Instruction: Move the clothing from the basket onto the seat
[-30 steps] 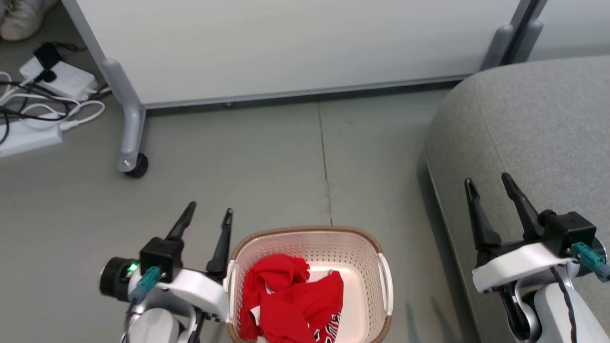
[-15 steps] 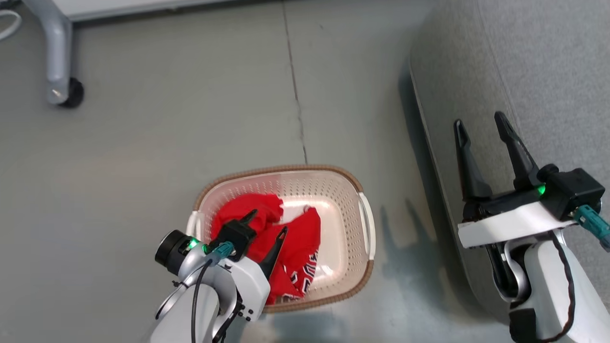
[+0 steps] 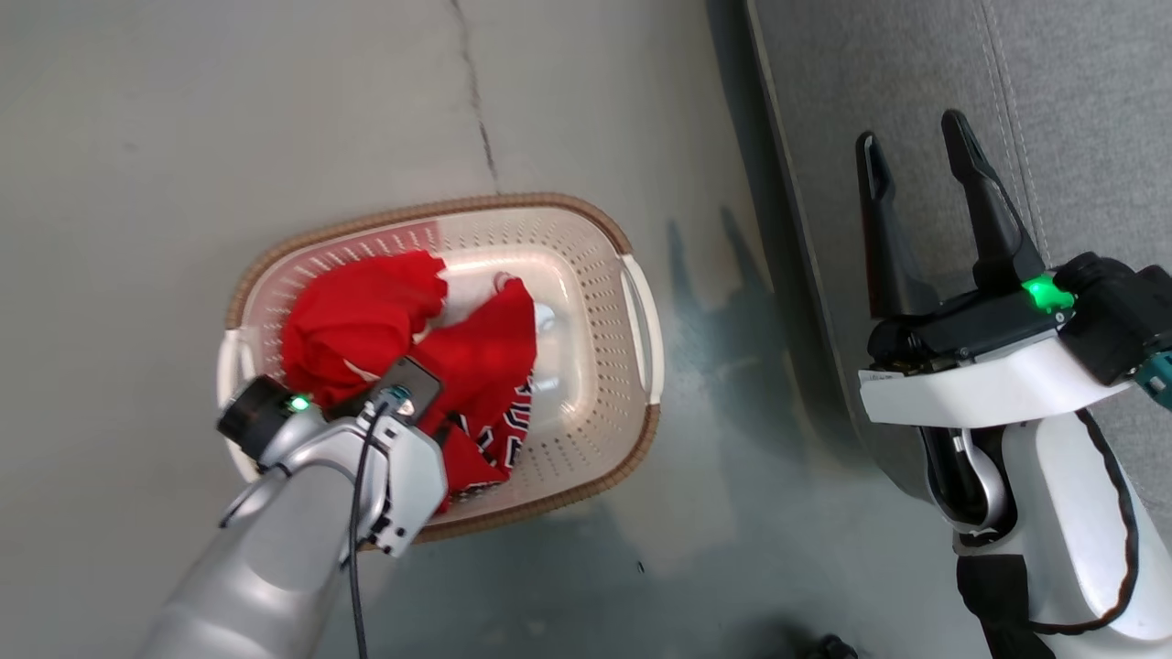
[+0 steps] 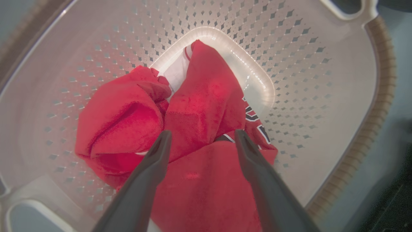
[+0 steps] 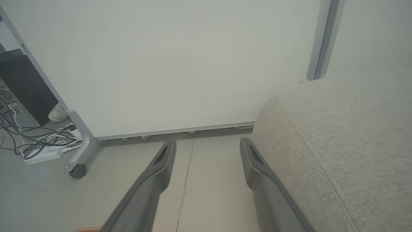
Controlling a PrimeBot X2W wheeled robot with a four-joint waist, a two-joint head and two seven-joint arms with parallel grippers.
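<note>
**Location of goods.** The clothing [image 3: 366, 316] lies crumpled inside the basket [image 3: 641, 302], heaped toward its left and near side. The right part of the basket's bottom is bare. The basket stands on the floor [image 3: 183, 137], just left of the seat [image 3: 879, 73], with a strip of floor between them. No clothing is on the seat, so the transfer is judged not yet begun.

**Left arm.** The left arm [image 3: 302, 513] reaches down into the basket from the near side, its wrist above the heap. In the left wrist view the left jaws stand wide apart and hold nothing. The two fingers [image 4: 145, 177] straddle a raised fold of red cloth. Whether the tips touch the cloth cannot be told. The posture is judged a set-up for a pinch. The jaws are spread so that a good thickness of fabric falls between them, and they are aimed at the middle of the heap, not at a loose edge.

**Right arm.** The right arm [image 3: 1053, 494] is over the left edge of the seat. The right jaws are equally wide apart and empty, fingers [image 3: 879, 229] pointing far. It is judged to be kept clear of the basket so as not to obstruct the left arm.

**Risk.** The garments are tangled. One pinch may lift several pieces, or drag one over the rim.
</note>
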